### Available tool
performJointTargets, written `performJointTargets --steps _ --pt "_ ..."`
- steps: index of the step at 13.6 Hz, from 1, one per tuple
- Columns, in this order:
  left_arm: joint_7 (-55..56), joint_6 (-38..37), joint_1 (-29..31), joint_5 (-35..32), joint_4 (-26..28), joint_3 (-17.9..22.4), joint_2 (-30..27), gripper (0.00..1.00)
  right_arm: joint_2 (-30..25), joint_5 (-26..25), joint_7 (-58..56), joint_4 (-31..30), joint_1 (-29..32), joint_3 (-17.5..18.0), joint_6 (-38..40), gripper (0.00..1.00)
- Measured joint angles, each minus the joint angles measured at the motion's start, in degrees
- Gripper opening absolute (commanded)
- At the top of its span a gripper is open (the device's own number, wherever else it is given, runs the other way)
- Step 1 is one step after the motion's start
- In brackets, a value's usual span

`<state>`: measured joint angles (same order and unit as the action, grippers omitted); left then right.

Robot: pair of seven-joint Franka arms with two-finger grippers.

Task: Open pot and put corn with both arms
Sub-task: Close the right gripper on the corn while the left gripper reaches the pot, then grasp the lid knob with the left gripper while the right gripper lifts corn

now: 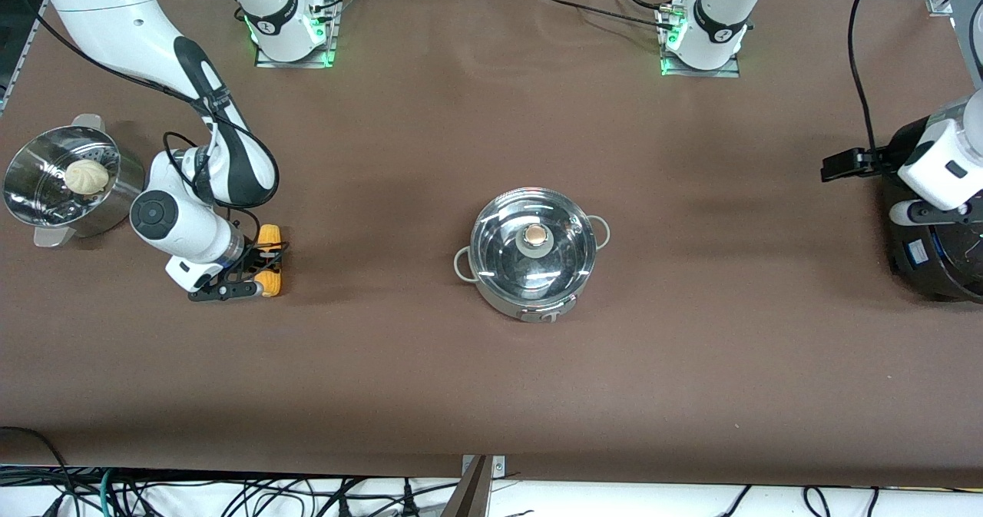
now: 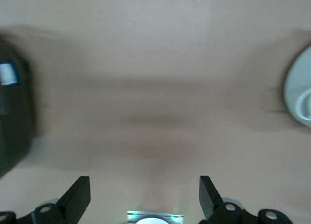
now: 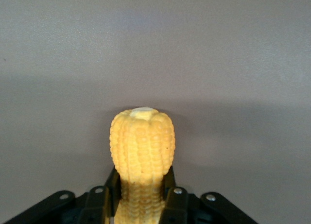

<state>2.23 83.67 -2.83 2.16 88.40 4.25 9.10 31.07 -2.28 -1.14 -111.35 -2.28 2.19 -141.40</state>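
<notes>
The steel pot (image 1: 535, 271) stands mid-table with its glass lid (image 1: 530, 252) and beige knob (image 1: 535, 234) on. The yellow corn (image 1: 269, 260) lies low at the table toward the right arm's end. It also shows in the right wrist view (image 3: 142, 141). My right gripper (image 1: 257, 267) (image 3: 141, 185) is shut on the corn, a finger on each side. My left gripper (image 1: 845, 165) (image 2: 143, 197) is open and empty, up in the air beside the black cooker, well away from the pot. The pot's rim shows blurred in the left wrist view (image 2: 299, 90).
A steel steamer bowl (image 1: 46, 194) with a pale bun (image 1: 86, 177) stands at the right arm's end, close to the right arm. A large black cooker (image 1: 933, 217) (image 2: 12, 122) stands at the left arm's end. Bare brown table lies between corn and pot.
</notes>
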Motion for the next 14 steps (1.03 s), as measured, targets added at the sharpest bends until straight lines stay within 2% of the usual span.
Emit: performJointTargets --steps 3,6,9,14 --pt "3.9 5.6 -0.4 4.8 2.1 -1.6 0.2 0.97 -0.1 0.0 0.0 0.0 0.0 0.0 0.0 0.19" --pt "16.9 11.1 -2.2 5.1 3.6 -7.2 2.2 0.98 -0.1 0.0 0.0 0.0 0.0 0.0 0.0 0.19" --pt "29.2 15.5 -7.8 5.1 3.7 -9.2 5.1 0.98 -0.1 0.0 0.0 0.1 0.0 0.0 0.0 0.19" --pt "39.4 22.4 -18.3 5.0 3.6 -9.3 10.4 0.99 -1.7 0.0 -1.7 1.0 0.0 0.0 0.4 0.19"
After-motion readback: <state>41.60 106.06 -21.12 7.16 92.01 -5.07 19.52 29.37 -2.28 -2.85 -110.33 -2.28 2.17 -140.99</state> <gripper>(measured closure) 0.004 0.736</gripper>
